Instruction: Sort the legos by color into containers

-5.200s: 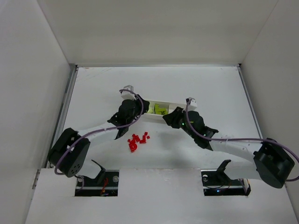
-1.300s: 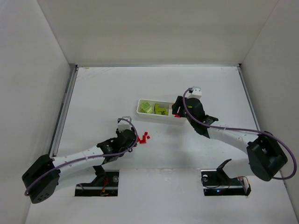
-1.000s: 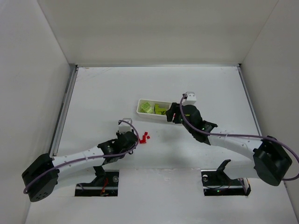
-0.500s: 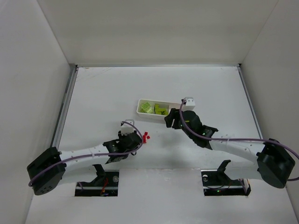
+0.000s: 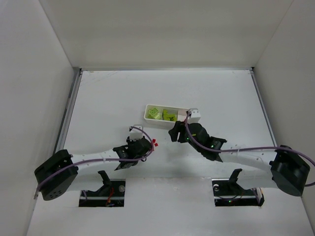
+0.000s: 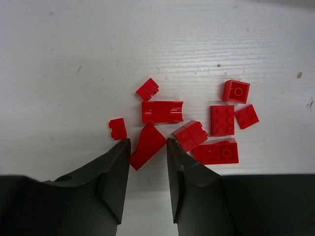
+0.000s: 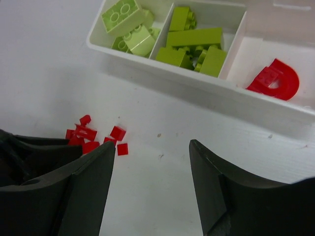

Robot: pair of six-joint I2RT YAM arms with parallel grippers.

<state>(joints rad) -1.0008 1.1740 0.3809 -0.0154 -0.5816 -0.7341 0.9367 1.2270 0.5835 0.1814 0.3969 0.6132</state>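
A white table [image 5: 108, 93] with a faintly grained surface is boxed in by plain white walls [image 5: 162, 29]. A metal rail [image 5: 65, 123] runs along its left edge; a white ledge [image 5: 167, 196] spans the near side.

Red legos [image 6: 162, 111] in a loose cluster; lime-green legos [image 7: 195, 38] inside white tray [image 7: 162, 69]

Bright, even light fell from overhead, washing the white worktop [image 6: 74, 59] nearly flat. Shadows were soft and faint: a grey band under the near wall of the tray [image 7: 147, 63], and thin rims beneath the red bricks [image 6: 162, 111], which carried small glossy highlights. Both wrist views were sharp on the bricks, but the dark jaws along the bottom edge looked slightly soft.
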